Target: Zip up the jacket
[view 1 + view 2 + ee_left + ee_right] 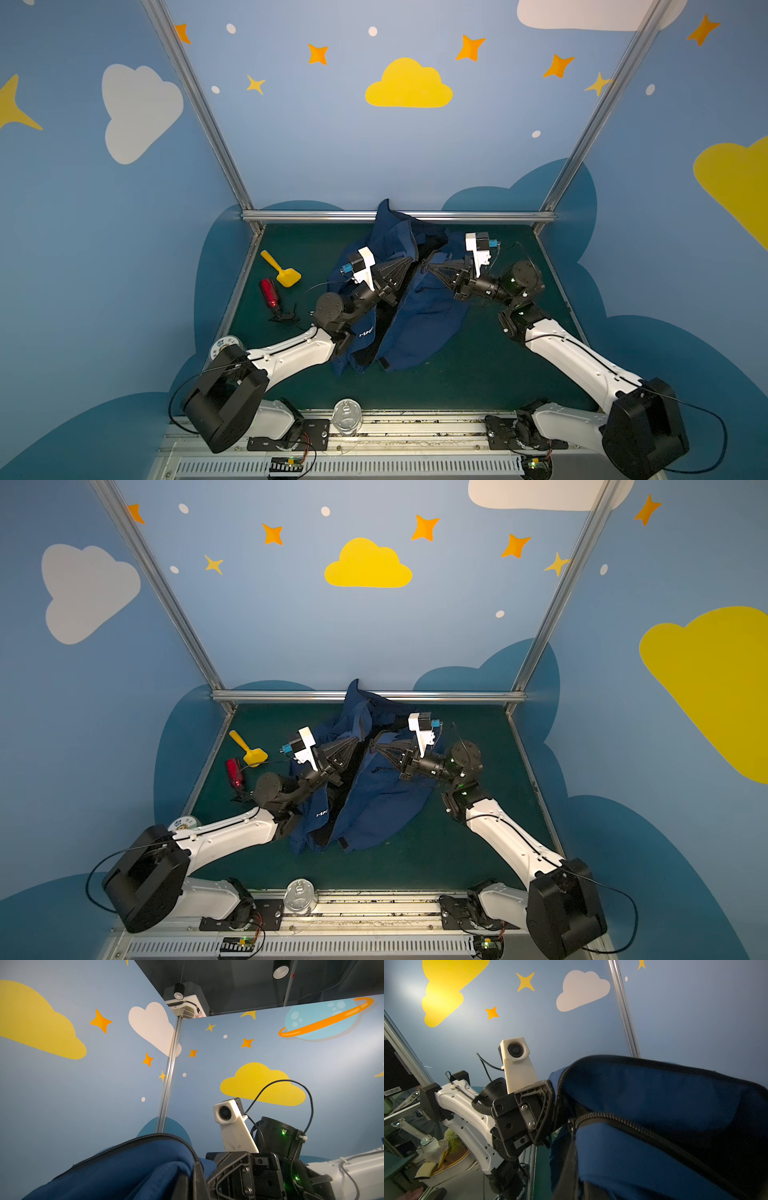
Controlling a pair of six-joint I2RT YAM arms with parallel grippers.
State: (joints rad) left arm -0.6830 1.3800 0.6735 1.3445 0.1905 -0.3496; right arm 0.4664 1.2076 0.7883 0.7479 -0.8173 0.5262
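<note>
— Well, we are looking over the green bench; the jacket is lying heaped across its middle, reaching the back rail.
— And we are gripping it twice: the left hand and the right hand are each clamping shut on a front edge, tips nearly meeting.
— Leftward, a yellow scoop and a red object are sitting apart from it.

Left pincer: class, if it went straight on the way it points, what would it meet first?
The jacket: the left pincer is shut on its zipper edge. Just beyond, the right pincer faces it, though depth is unclear.
</note>
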